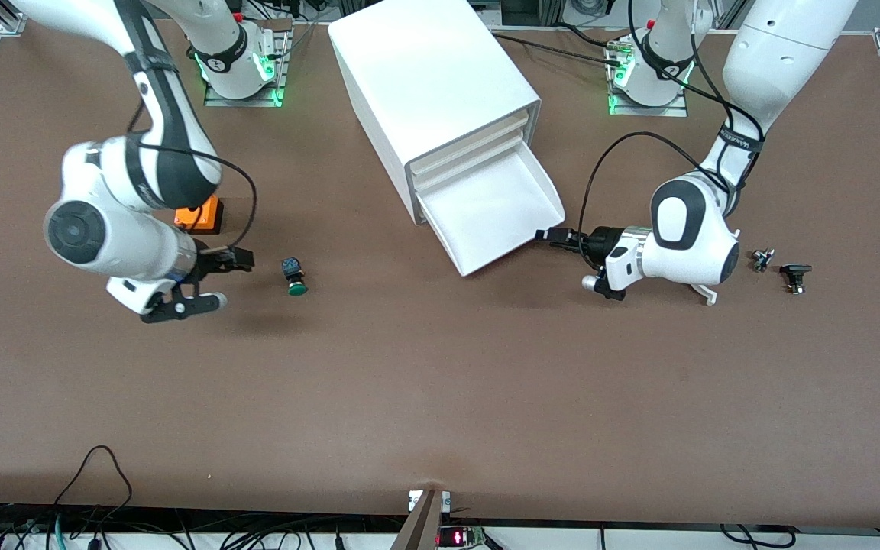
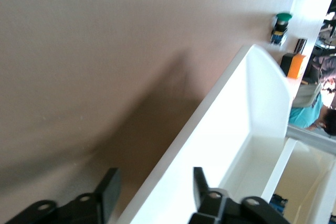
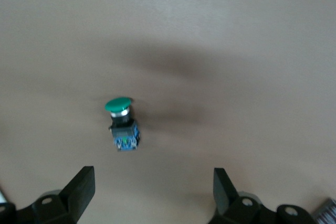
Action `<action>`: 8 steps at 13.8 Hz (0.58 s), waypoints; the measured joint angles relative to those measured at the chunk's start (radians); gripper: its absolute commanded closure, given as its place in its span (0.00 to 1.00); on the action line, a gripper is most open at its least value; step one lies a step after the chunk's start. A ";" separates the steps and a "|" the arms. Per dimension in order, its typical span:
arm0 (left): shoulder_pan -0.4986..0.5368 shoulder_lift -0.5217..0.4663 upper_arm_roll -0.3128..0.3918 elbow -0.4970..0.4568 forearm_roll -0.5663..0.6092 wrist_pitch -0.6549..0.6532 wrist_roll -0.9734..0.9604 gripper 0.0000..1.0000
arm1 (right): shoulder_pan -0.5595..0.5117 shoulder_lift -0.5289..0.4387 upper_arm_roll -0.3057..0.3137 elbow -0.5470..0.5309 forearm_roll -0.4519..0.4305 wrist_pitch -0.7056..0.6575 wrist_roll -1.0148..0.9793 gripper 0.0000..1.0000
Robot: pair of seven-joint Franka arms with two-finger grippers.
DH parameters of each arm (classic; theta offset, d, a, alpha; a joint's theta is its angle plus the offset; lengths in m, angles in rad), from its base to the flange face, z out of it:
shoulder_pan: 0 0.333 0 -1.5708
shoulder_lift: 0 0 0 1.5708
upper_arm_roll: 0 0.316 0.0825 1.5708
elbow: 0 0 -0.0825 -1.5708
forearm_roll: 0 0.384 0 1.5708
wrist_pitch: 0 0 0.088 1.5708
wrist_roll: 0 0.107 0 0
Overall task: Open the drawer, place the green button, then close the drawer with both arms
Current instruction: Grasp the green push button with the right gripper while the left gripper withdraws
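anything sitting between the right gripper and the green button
Nothing: the right wrist view shows only bare brown table between the open right gripper and the button, and the front view agrees.

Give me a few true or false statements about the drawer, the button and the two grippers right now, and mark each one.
1. The drawer, lowest in the cabinet, is pulled out. True.
2. The button lies inside the drawer. False: it lies on the table, toward the right arm's end.
3. The right gripper is shut on the button. False: it is open, beside the button and apart from it.
4. The left gripper is open at the drawer's front wall. True.
5. The orange box sits on the cabinet. False: it is on the table.
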 measured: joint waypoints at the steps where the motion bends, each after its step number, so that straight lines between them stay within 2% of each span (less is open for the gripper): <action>1: 0.008 -0.024 0.001 0.004 0.006 0.021 0.000 0.00 | 0.011 0.022 0.000 0.000 0.000 0.016 0.000 0.00; 3: 0.038 -0.099 0.013 0.013 0.034 0.059 -0.002 0.00 | 0.039 0.057 0.000 0.001 0.000 0.064 0.000 0.00; 6: 0.082 -0.263 0.065 0.021 0.083 0.088 -0.003 0.00 | 0.077 0.109 0.001 0.002 0.000 0.146 0.000 0.00; 8: 0.084 -0.367 0.103 0.018 0.232 0.094 -0.013 0.00 | 0.099 0.143 0.001 0.002 0.000 0.187 -0.001 0.00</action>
